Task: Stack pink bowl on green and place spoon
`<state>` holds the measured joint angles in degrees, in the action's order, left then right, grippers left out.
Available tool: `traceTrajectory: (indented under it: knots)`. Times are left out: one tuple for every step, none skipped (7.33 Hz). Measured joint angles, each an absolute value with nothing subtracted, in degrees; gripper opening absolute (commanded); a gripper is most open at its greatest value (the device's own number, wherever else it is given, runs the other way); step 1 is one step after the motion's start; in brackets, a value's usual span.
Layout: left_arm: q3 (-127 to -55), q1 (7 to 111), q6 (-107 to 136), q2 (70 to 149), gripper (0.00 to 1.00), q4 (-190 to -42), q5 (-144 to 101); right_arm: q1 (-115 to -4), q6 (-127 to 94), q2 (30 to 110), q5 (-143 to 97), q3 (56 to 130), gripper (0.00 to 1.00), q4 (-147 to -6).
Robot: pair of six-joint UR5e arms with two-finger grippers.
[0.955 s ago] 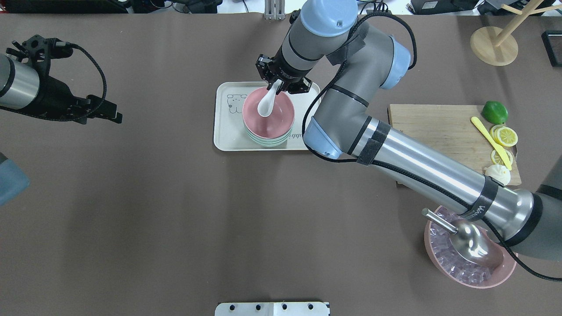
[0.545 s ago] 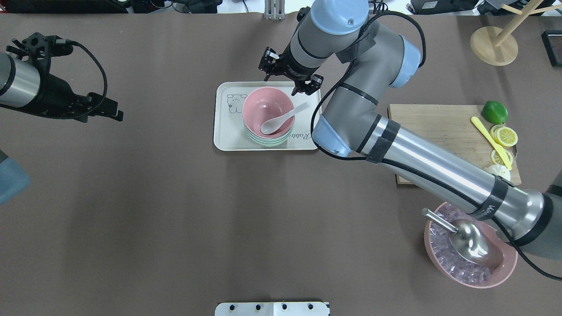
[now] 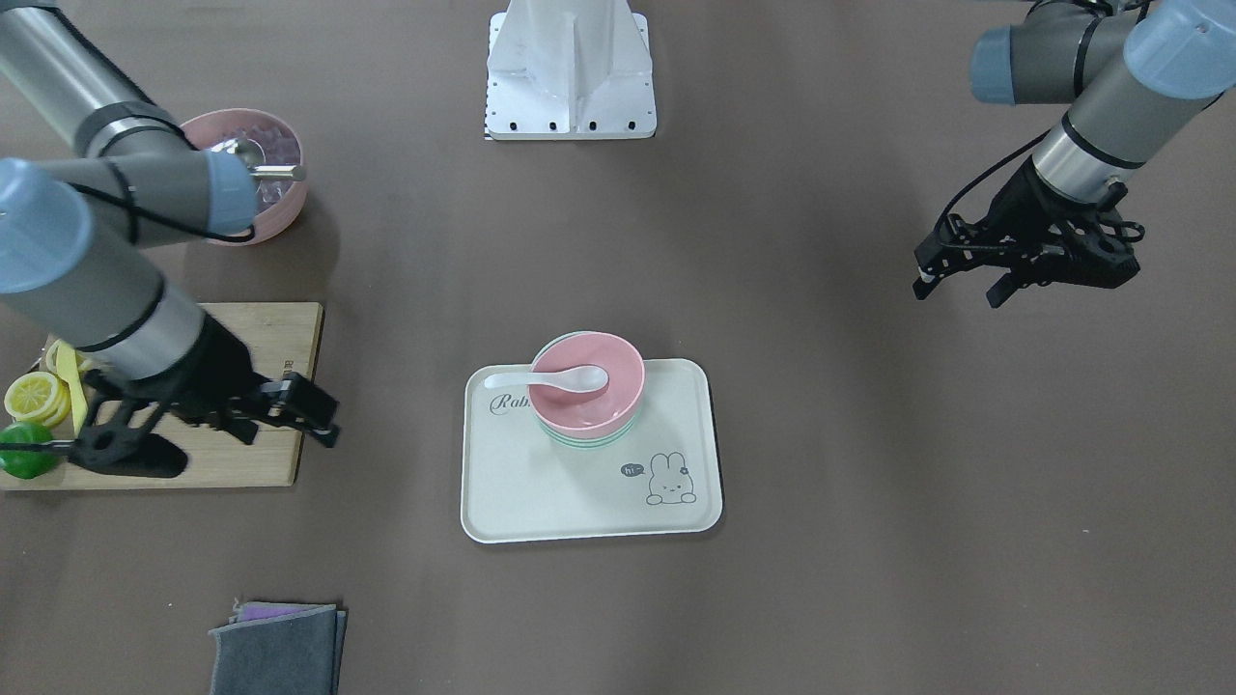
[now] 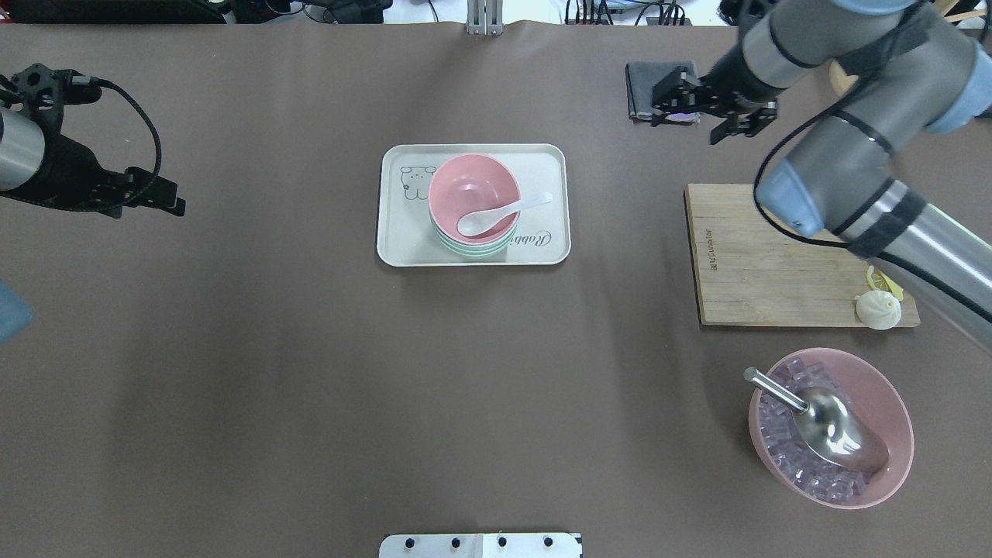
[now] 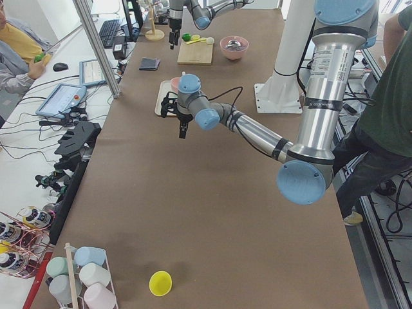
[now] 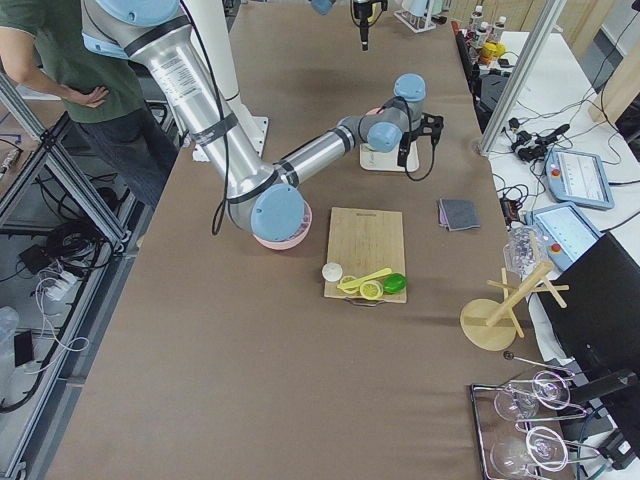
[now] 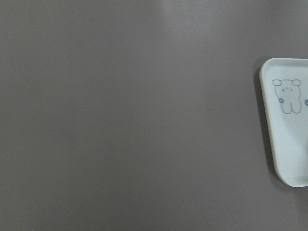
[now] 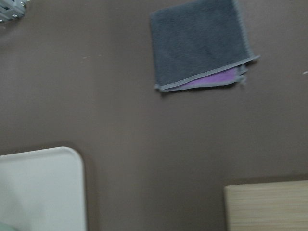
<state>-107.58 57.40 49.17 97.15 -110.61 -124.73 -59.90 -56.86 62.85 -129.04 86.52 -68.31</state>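
Note:
The pink bowl (image 4: 465, 182) sits nested in the green bowl (image 4: 457, 246) on the cream tray (image 4: 403, 232). The white spoon (image 4: 504, 213) lies in the pink bowl with its handle over the rim to the right. My right gripper (image 4: 686, 130) is open and empty, well off to the right of the tray, by the grey cloth (image 4: 647, 85). My left gripper (image 4: 167, 203) is open and empty, far left of the tray. In the front view the stacked bowls (image 3: 599, 410) and spoon (image 3: 555, 381) show with the right gripper (image 3: 328, 420) over the board's corner and the left gripper (image 3: 956, 290) at the right.
A wooden cutting board (image 4: 759, 256) with a dumpling (image 4: 878, 310), lemon slices (image 3: 34, 396) and a lime (image 3: 24, 461) lies at the right. A pink bowl of ice (image 4: 829, 426) with a metal scoop stands front right. The right wrist view shows the cloth (image 8: 199, 43) and tray corner (image 8: 43, 187).
My right gripper let go of the spoon, which now rests in the pink bowl, and swung away to the right past the tray. My left arm drew back slightly to the left.

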Motion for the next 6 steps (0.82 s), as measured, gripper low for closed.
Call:
traceTrajectory:
  knots:
    - [-106.4,59.3,44.7,95.8,0.98,-110.1,-124.9,-63.8,-46.5,67.9,-130.4,86.6,1.0,-68.4]
    - [-105.1,62.4,37.4,94.7,0.98,-108.3,-125.1,-67.5,-35.5,72.4,-131.1,85.9,1.0,-68.5]
    - [-104.4,65.9,28.7,93.9,0.98,-104.3,-125.3,-71.1,-25.5,76.0,-131.4,84.2,1.0,-68.5]
    - [-104.0,68.8,21.6,93.3,0.98,-100.1,-125.5,-74.8,-16.7,78.6,-132.0,81.8,1.0,-68.4]
    - [-104.0,70.8,18.0,92.0,0.98,-97.9,-126.7,-78.1,-10.1,79.9,-133.3,79.2,1.0,-68.3]
    - [-104.1,71.8,16.7,89.8,0.98,-97.1,-130.8,-80.8,-6.1,80.7,-134.1,77.2,1.0,-68.3]
